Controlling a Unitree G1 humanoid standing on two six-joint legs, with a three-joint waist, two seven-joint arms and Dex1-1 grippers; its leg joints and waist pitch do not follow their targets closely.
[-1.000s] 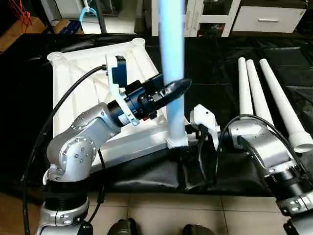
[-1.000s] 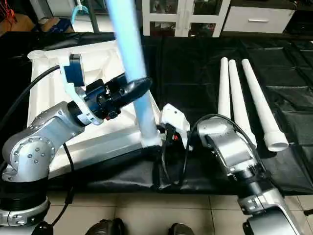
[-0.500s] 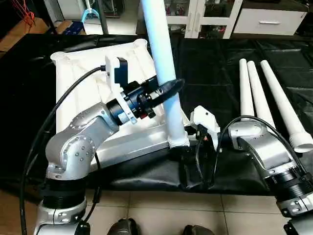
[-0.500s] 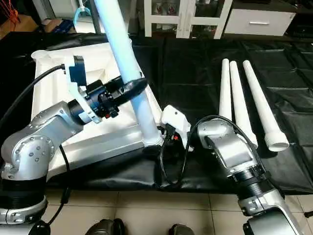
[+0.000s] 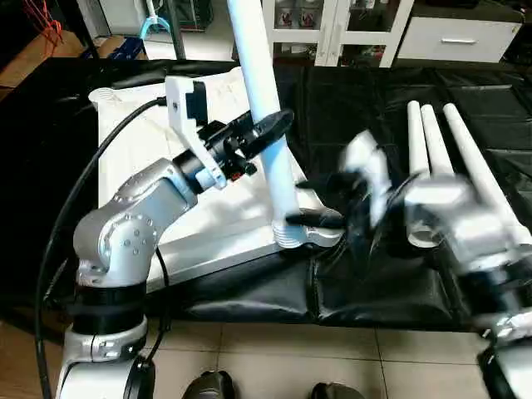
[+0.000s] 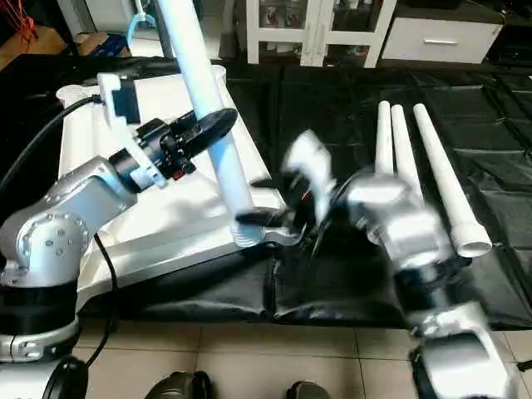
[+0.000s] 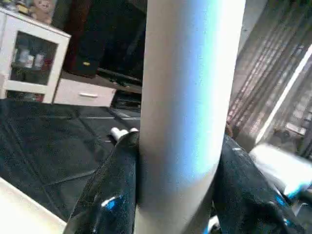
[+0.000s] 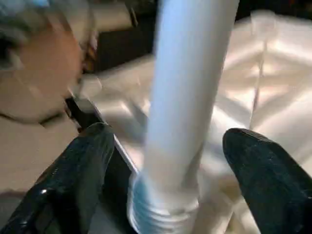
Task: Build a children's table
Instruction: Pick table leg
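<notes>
1. The white tabletop (image 5: 158, 191) lies underside up on the black mat (image 5: 357, 108), left of centre.
2. One leg (image 5: 264, 100) is held just left of the tabletop's near right corner socket, leaning slightly left.
3. The left claw (image 5: 270, 129) is clamped around that leg partway up, a finger (image 7: 105, 190) pressed to each side.
4. The right claw (image 8: 168, 180) is spread wide at the leg's base, both fingers clear of it.
5. Three spare legs (image 5: 449, 158) lie side by side on the mat, far right.
</notes>
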